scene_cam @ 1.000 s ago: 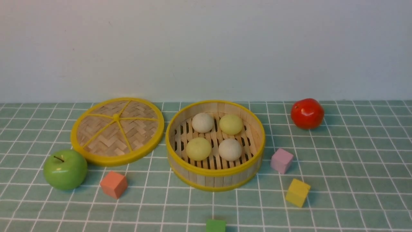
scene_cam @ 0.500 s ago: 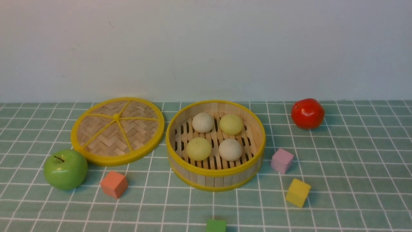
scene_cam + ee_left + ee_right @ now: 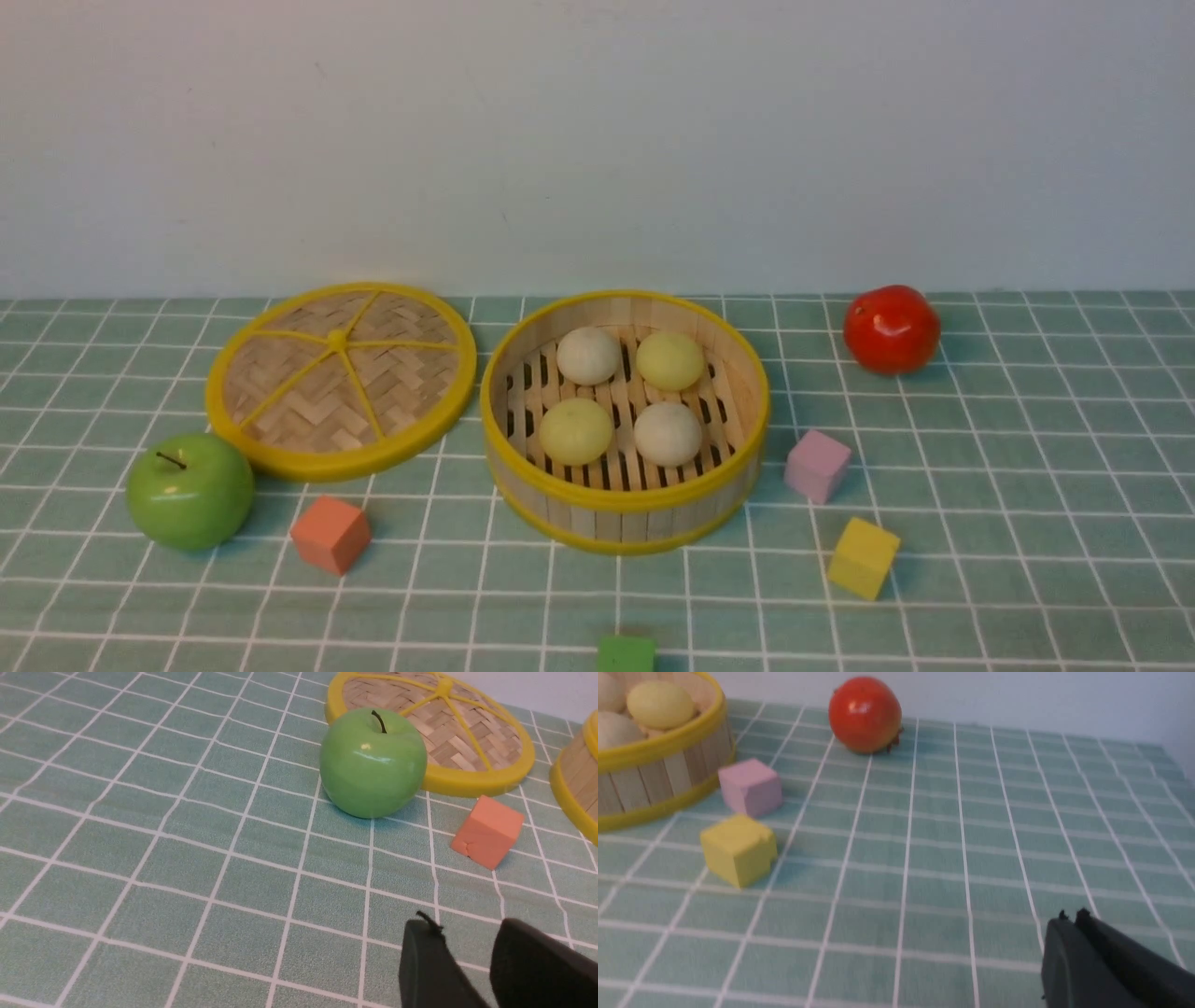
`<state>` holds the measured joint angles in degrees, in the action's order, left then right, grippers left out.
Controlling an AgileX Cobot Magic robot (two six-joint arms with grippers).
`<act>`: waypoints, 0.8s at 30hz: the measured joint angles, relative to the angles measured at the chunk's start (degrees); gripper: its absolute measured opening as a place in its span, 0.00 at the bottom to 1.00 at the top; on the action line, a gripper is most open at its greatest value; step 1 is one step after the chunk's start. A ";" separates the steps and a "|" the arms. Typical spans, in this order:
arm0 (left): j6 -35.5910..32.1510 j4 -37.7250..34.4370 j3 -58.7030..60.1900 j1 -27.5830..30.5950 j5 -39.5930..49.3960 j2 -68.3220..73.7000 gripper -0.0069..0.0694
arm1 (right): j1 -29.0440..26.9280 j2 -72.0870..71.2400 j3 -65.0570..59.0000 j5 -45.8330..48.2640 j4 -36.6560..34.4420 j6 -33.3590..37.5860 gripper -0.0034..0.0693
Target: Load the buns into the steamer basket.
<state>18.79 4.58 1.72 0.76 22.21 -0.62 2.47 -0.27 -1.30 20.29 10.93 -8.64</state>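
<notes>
The steamer basket (image 3: 624, 500) stands mid-table. Inside lie two cream buns (image 3: 588, 355) (image 3: 667, 433) and two yellow-green buns (image 3: 669, 360) (image 3: 576, 431), all resting on the slats. Neither arm shows in the front view. In the left wrist view my left gripper (image 3: 467, 927) hangs open over bare cloth with nothing between its fingers, short of the green apple (image 3: 372, 763). In the right wrist view my right gripper (image 3: 1071, 917) is shut and empty, well away from the basket (image 3: 658, 779).
The woven lid (image 3: 341, 378) lies left of the basket, with the apple (image 3: 189, 490) and an orange cube (image 3: 330, 533) in front of it. A red tomato (image 3: 892, 329), a pink cube (image 3: 817, 465) and a yellow cube (image 3: 864, 557) sit on the right. A green cube (image 3: 625, 653) lies at the near edge.
</notes>
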 joint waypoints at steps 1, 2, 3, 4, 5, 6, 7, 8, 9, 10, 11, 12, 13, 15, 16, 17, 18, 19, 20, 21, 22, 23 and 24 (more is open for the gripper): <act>0.00 0.00 0.00 0.00 0.00 0.00 0.36 | 0.00 0.00 0.00 0.14 0.00 -0.01 0.06; 0.00 0.00 0.00 0.00 0.00 0.00 0.37 | 0.00 -0.28 0.07 0.57 -0.24 -0.06 0.06; 0.00 0.00 0.00 0.00 0.00 0.00 0.37 | 0.00 -0.28 0.07 0.56 -0.30 -0.06 0.06; 0.00 0.00 0.00 0.00 0.00 0.00 0.37 | 0.00 -0.28 0.17 0.72 -0.86 -0.06 0.06; 0.00 0.00 0.00 0.00 0.00 0.00 0.37 | 0.00 -0.28 0.17 0.78 -1.32 -0.06 0.06; 0.00 0.00 0.00 0.00 0.00 0.00 0.37 | 0.00 -0.28 0.17 0.78 -1.62 -0.06 0.06; 0.00 0.00 0.00 0.00 0.00 0.00 0.37 | 0.00 -0.28 0.17 0.78 -1.97 -0.06 0.07; 0.00 0.00 0.00 0.00 0.00 0.00 0.37 | 0.00 -0.28 0.17 0.84 -2.53 -0.06 0.07; 0.00 0.00 0.00 0.00 0.00 0.00 0.37 | 0.00 -0.28 0.17 0.84 -2.82 -0.06 0.07; 0.00 0.00 0.00 0.00 0.00 0.00 0.38 | 0.00 -0.28 0.17 0.84 -2.98 -0.06 0.07; 0.00 0.00 0.00 0.00 0.00 0.00 0.38 | 0.00 -0.28 0.17 0.84 -3.05 -0.06 0.07; 0.00 0.00 0.00 0.00 0.00 0.00 0.38 | 0.00 -0.28 0.17 0.84 -3.14 -0.06 0.08; 0.00 0.00 0.00 0.00 0.00 0.00 0.38 | 0.00 -0.28 0.17 0.84 -3.18 -0.06 0.08; 0.00 0.00 0.00 0.00 0.00 0.00 0.38 | 0.00 -0.28 0.17 0.84 -3.18 -0.06 0.08; 0.00 0.00 0.00 0.00 0.00 0.00 0.38 | 0.00 -0.28 0.17 0.84 -3.18 -0.06 0.08; 0.00 0.00 0.00 0.00 0.00 0.00 0.38 | 0.00 -0.28 0.17 0.84 -3.25 -0.06 0.08; 0.00 0.00 0.00 0.00 0.00 0.00 0.38 | 0.00 -0.28 0.17 0.84 -3.36 -0.06 0.08; 0.00 0.00 0.00 0.00 0.00 0.00 0.38 | 0.00 -0.28 0.17 0.84 -3.36 -0.06 0.09; 0.00 0.00 0.00 0.00 0.00 0.00 0.38 | 0.00 -0.28 0.17 0.84 -3.36 -0.06 0.09; 0.00 0.00 0.00 0.00 0.00 0.00 0.38 | 0.00 -0.28 0.17 0.84 -3.36 -0.06 0.09; 0.00 0.00 0.00 0.00 0.00 0.00 0.38 | 0.00 -0.28 0.17 0.84 -3.36 -0.06 0.09; 0.00 0.00 0.00 0.00 0.00 0.00 0.38 | 0.00 -0.28 0.17 0.84 -3.36 -0.06 0.09; 0.00 0.00 0.00 0.00 0.00 0.00 0.38 | 0.00 -0.28 0.17 0.84 -3.36 -0.01 0.09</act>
<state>18.79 4.58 1.72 0.76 22.21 -0.62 2.47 -0.55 -1.13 21.13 7.57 -8.65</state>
